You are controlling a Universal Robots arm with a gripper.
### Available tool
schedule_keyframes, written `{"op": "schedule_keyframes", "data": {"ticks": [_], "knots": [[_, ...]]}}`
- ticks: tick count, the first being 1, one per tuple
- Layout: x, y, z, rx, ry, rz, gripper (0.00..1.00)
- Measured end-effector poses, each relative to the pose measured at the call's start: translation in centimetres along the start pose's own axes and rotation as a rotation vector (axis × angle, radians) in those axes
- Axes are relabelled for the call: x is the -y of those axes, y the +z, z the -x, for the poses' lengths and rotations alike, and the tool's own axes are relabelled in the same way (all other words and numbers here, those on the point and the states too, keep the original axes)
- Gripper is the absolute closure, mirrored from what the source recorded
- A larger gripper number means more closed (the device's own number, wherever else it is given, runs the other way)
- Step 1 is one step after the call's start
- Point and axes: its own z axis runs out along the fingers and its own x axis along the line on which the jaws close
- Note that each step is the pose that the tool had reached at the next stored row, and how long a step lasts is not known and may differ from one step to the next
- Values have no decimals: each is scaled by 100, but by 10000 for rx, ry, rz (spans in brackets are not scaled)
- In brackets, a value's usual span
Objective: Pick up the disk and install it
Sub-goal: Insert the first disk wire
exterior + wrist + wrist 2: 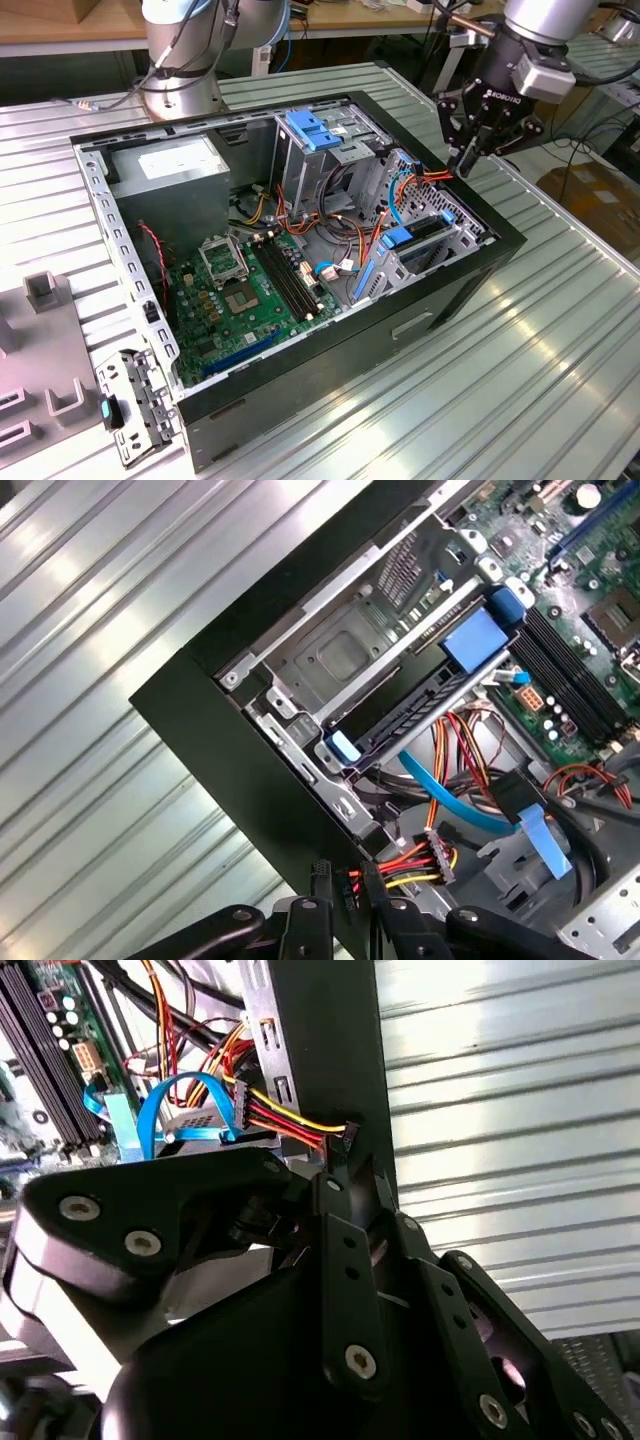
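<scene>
The disk (425,232) stands on edge in the drive cage at the open computer case's (300,385) corner on the exterior view's right, its blue carrier tabs showing. In the first wrist view the disk (420,695) lies seated in the metal cage. My gripper (468,165) hangs above the case's rim, just beyond that cage. In both wrist views its fingers are part open at the black connector (346,1138) of a red, yellow and black cable, so the gripper (350,1155) (347,878) is not yet shut on it.
Inside the case are a green motherboard (250,300), a grey power supply box (175,165), a light-blue latch plate (310,130) and loose cables (345,220). The arm's base (180,90) stands behind. Grey fixtures (45,290) and a metal bracket (135,405) lie on the ribbed table.
</scene>
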Motion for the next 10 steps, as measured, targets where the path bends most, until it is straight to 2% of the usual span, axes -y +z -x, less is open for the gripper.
{"op": "schedule_keyframes", "data": {"ticks": [2,4,9,10], "knots": [[6,27,5,-5,-471,-12,75],[19,59,17,10,-711,-41,75],[32,74,3,18,-783,-55,76],[33,74,3,24,-783,-61,83]]}}
